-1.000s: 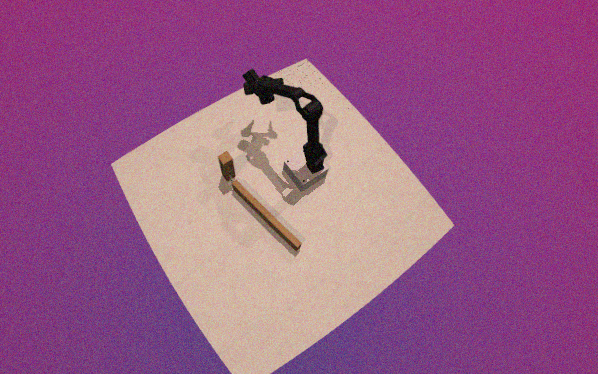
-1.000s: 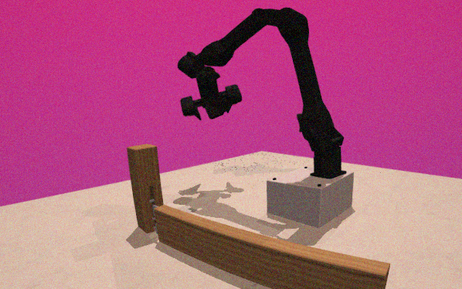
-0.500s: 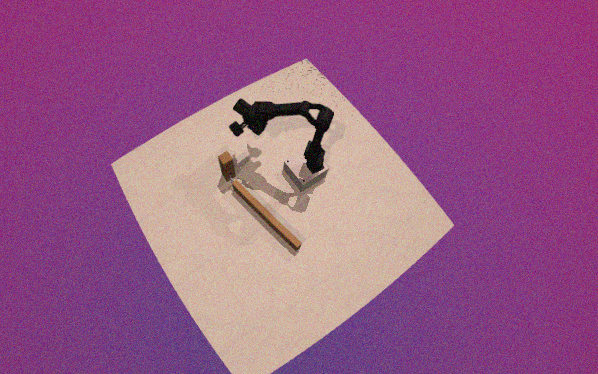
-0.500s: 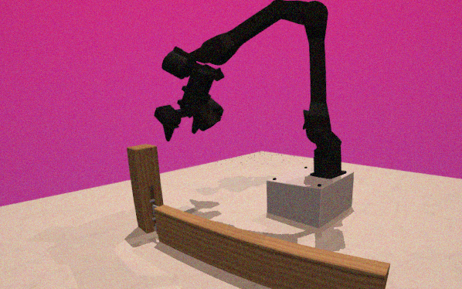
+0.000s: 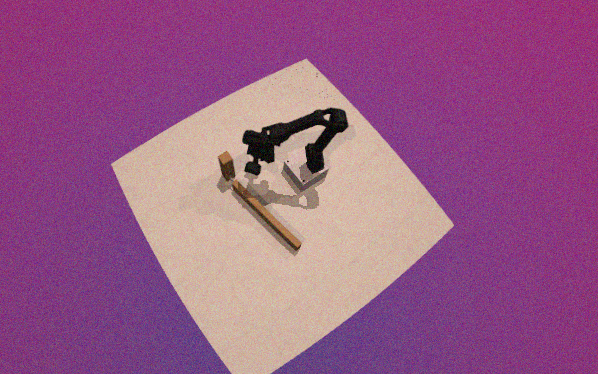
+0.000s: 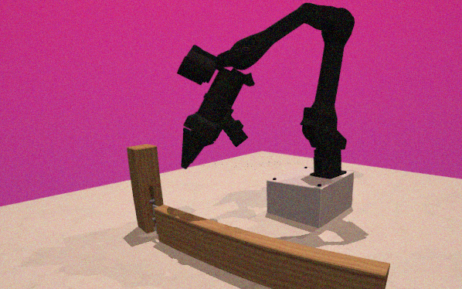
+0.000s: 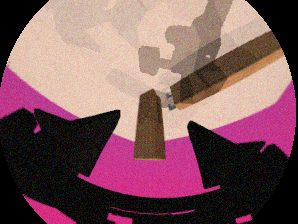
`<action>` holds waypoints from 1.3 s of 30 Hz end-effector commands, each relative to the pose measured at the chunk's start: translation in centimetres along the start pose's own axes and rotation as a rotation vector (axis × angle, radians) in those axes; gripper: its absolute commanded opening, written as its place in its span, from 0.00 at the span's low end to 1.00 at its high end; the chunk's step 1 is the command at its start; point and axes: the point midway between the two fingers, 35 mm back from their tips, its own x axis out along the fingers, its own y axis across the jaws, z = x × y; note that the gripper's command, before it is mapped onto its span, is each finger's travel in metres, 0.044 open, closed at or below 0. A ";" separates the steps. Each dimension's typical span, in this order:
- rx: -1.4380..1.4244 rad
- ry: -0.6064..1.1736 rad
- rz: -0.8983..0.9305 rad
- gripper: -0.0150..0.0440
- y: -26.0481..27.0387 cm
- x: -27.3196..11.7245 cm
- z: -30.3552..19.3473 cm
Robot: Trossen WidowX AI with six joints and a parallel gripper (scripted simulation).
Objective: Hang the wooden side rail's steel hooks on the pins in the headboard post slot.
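Note:
The wooden post (image 5: 227, 166) (image 6: 144, 181) (image 7: 150, 135) stands upright, its dark slot (image 6: 152, 192) facing the rail. The wooden side rail (image 5: 273, 220) (image 6: 222, 247) (image 7: 240, 63) stands on its long edge, low along the table, its near-post end beside the post's foot. Small steel hooks (image 7: 171, 101) stick out from that end toward the post. Whether they touch the post or its pins is too small to tell. My gripper (image 5: 252, 168) (image 6: 184, 167) (image 7: 154, 119) is open and empty, above the table and clear of the rail and post. In the wrist view the post shows between the fingers.
The arm's grey base block (image 5: 294, 176) (image 6: 295, 201) stands on the pale table (image 5: 247, 300) (image 6: 71, 263) on the robot's side of the rail. The rail's far end points away from the post. The arm's shadow falls across the rail near its hooked end.

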 end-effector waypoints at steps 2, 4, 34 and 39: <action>-0.053 -0.014 -0.054 1.00 -1.4 0.0 1.3; -0.053 -0.014 -0.054 1.00 -1.4 0.0 1.3; 0.720 0.061 0.062 1.00 -2.3 1.3 1.3; 1.056 0.130 0.078 1.00 -2.8 1.6 1.2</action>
